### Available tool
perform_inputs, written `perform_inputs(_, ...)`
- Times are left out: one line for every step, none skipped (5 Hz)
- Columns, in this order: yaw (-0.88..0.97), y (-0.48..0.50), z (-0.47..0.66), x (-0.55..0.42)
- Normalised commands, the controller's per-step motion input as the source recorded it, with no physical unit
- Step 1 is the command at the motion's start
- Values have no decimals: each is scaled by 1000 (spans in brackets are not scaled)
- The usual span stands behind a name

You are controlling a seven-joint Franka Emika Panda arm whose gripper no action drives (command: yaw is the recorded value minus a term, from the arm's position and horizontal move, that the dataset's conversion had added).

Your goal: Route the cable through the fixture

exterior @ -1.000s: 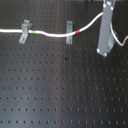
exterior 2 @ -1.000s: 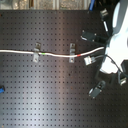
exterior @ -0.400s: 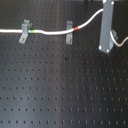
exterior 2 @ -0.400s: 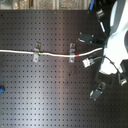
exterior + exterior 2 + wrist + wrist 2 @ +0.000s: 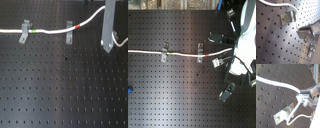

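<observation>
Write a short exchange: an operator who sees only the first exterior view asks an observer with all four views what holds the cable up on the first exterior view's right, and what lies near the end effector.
Operator: The cable climbs behind a grey post on the first exterior view's right. What holds it?
Observer: In the second wrist view it runs into the end effector, which looks closed on it.
Operator: Is any fixture near there?
Observer: Yes. In the first wrist view a metal bracket sits on the board beside the end effector, and the cable curves past its edge. I cannot tell whether it is threaded.
</observation>
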Motion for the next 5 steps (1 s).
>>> perform_inputs(160, -53, -459, -1)
perform_inputs(143, -69, -382, 55)
perform_inputs(-209, -392, -6, 39)
perform_inputs(-409, -125, 177, -54)
perform_inputs(-111, 227, 218, 26)
